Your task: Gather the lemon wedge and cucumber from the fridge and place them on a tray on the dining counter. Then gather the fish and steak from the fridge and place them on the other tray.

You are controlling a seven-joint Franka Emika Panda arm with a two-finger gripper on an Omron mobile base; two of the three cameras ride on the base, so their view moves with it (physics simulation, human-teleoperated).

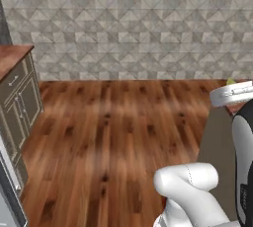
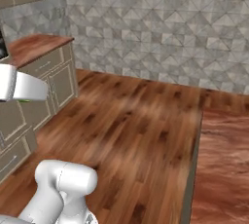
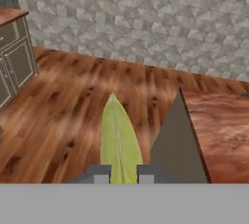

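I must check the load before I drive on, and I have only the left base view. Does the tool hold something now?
Observer: Yes. In the hand view the tool is shut on a yellow-green pointed piece, probably the lemon wedge.
Operator: Is the dining counter near?
Observer: The dining counter shows its reddish wood top ahead, to the right of the tool in the hand view.
Operator: Is there a tray on it?
Observer: I cannot tell. I see a small dark shape at the right edge of the hand view, too cut off to name.
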